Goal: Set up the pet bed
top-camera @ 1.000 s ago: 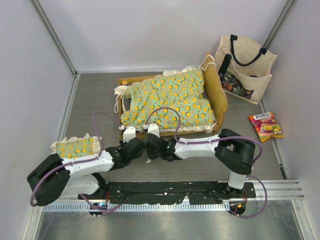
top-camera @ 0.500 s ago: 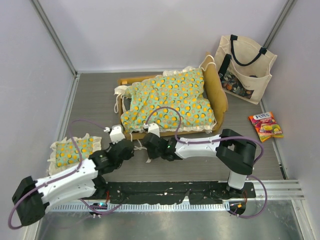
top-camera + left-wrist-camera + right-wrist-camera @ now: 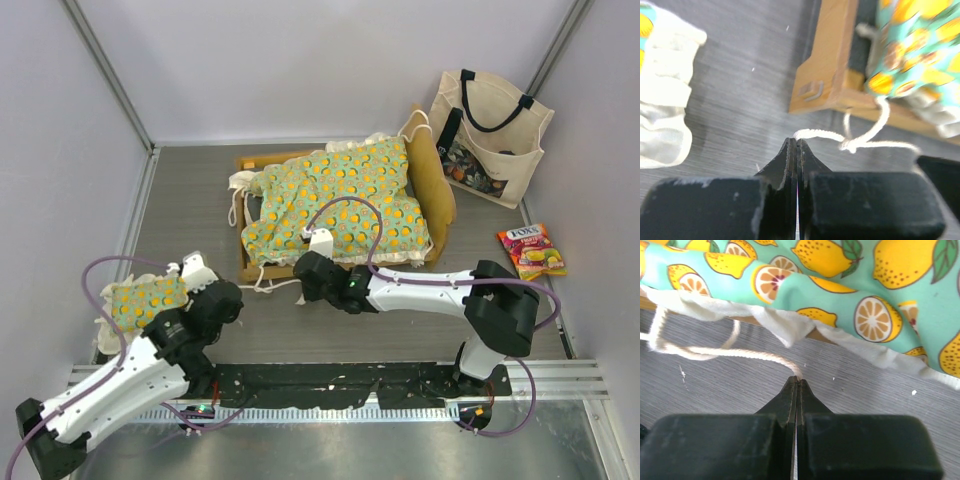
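The pet bed's light-wood frame (image 3: 437, 190) stands mid-table, with the green orange-print mattress cushion (image 3: 340, 200) lying in it. Cream tie cords (image 3: 268, 285) hang from the cushion's near left corner. My left gripper (image 3: 237, 291) is shut on one cord end (image 3: 815, 133), just before the frame's corner (image 3: 825, 65). A knot (image 3: 847, 145) sits on the cord to its right. My right gripper (image 3: 301, 273) is shut on the other cord end (image 3: 715, 352), below the cushion's ruffled edge (image 3: 840, 280).
A small matching ruffled pillow (image 3: 145, 300) lies at the near left, beside my left arm. A cream tote bag (image 3: 490, 125) leans at the back right. A candy packet (image 3: 531, 250) lies right of the bed. Grey walls close in both sides.
My left arm has swung back and to the left, carrying its cord end away from the right gripper. The right gripper shifted slightly towards the bed. The cord now stretches between them.
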Tool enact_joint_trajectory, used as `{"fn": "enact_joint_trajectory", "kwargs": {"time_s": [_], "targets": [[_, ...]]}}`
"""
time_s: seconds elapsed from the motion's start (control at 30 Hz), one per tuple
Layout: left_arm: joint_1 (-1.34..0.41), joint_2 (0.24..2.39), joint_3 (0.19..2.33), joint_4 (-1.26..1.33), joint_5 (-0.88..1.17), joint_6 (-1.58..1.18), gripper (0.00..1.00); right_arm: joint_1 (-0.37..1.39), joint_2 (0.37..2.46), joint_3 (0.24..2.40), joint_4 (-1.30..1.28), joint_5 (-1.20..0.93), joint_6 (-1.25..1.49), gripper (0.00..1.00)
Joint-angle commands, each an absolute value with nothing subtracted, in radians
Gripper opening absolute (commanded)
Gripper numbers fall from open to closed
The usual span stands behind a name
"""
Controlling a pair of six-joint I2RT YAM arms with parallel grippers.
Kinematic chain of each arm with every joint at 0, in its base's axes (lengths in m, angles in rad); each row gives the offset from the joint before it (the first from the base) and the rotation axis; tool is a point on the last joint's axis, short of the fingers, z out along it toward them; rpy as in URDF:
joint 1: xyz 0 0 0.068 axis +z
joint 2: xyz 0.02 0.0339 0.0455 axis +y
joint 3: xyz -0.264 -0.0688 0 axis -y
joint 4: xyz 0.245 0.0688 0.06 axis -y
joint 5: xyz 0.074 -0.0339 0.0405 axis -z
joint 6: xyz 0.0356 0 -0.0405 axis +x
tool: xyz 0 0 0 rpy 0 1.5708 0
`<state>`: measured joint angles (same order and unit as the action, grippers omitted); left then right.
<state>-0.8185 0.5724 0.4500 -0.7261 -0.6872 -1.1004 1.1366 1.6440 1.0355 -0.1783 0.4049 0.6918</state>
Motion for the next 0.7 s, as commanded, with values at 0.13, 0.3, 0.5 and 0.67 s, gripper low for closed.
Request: {"fn": "enact_joint_trajectory", "kwargs": {"time_s": [0.13, 0.3, 0.5, 0.67], "targets": [[-0.811, 0.446, 0.604, -0.911, -0.862, -1.117, 0.00, 1.115, 1.594, 0.979, -0.209, 0.494, 0.742, 0.01], [-0.810, 0.437, 0.669, -0.946, -0.920, -1.039, 0.00, 1.103, 1.577, 0.947, -0.227, 0.523, 0.750, 0.01], [-0.808, 0.511, 0.741, -0.968, -0.977, -0.936, 0.00, 1.101, 1.585, 0.930, -0.250, 0.529, 0.764, 0.01], [-0.749, 0.583, 0.756, -0.884, -0.934, -0.807, 0.00, 1.101, 1.566, 0.914, -0.288, 0.587, 0.798, 0.01]]}}
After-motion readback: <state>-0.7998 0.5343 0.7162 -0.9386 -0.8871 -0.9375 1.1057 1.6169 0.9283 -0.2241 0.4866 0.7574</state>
